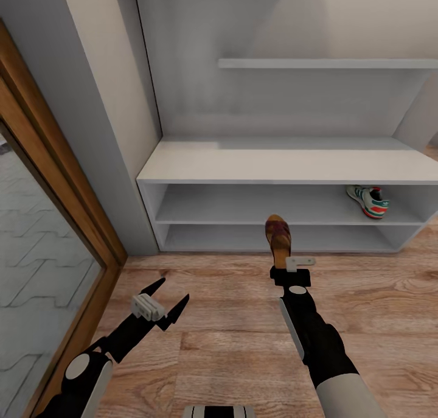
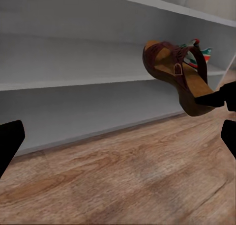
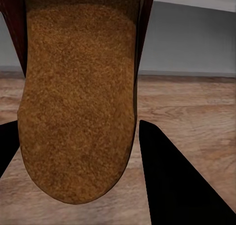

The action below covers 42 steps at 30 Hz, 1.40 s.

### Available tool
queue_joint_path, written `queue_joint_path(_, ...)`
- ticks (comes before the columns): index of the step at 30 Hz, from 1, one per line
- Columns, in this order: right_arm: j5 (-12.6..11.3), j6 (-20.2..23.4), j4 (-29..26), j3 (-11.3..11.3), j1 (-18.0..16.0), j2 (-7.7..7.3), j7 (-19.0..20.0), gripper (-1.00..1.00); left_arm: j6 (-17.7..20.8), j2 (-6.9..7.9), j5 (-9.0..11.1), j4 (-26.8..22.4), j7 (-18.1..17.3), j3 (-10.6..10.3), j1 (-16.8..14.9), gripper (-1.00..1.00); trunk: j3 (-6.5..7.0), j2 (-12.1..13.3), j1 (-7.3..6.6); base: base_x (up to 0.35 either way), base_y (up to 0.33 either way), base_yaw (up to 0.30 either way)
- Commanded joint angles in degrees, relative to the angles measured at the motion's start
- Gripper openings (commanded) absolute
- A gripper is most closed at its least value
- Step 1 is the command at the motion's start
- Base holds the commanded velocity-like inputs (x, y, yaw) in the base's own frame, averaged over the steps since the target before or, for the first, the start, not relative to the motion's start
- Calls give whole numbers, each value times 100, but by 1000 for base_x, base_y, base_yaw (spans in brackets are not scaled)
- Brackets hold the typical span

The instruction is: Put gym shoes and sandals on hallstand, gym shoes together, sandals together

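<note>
Maroon-brown cork-soled sandal [image 1: 278, 233] looked light and stiff; your right pincer [image 1: 289, 271] gripped its heel, your left pincer [image 1: 163, 297] stood open, empty

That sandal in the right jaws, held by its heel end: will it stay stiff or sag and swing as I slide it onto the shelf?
The sandal probably stays stiff: it juts out from the right gripper without drooping. Its thick cork-like footbed suggests it is light. Gripped only at the heel, it may pivot if the toe bumps the hallstand.
</note>
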Motion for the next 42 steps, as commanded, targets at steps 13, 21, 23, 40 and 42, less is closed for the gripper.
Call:
queue_joint_path(13, 15, 490, -85, -5, -28, 0, 10, -100, -27, -2, 32, -8, -12, -3, 73, 100, 0, 0, 0, 0, 0, 0)
queue_joint_path(21, 24, 1031, -422, 3, -41, 3, 20, -100, -24, -3, 45, -7, -7, 13, 81, 100, 0, 0, 0, 0, 0, 0)
queue_joint_path(23, 22, 1082, -464, 3, -41, 5, 21, -100, -21, -3, 47, -6, -4, 18, 84, 100, 0, 0, 0, 0, 0, 0)
queue_joint_path(40, 2, 1164, -544, 30, -41, 32, 22, -100, -17, 40, 51, -37, -46, 32, 130, 100, 0, 0, 0, 0, 0, 0)
queue_joint_path(42, -2, 1163, -545, 33, -41, 33, 22, -100, -12, 50, 52, -38, -63, 30, 131, 100, 0, 0, 0, 0, 0, 0)
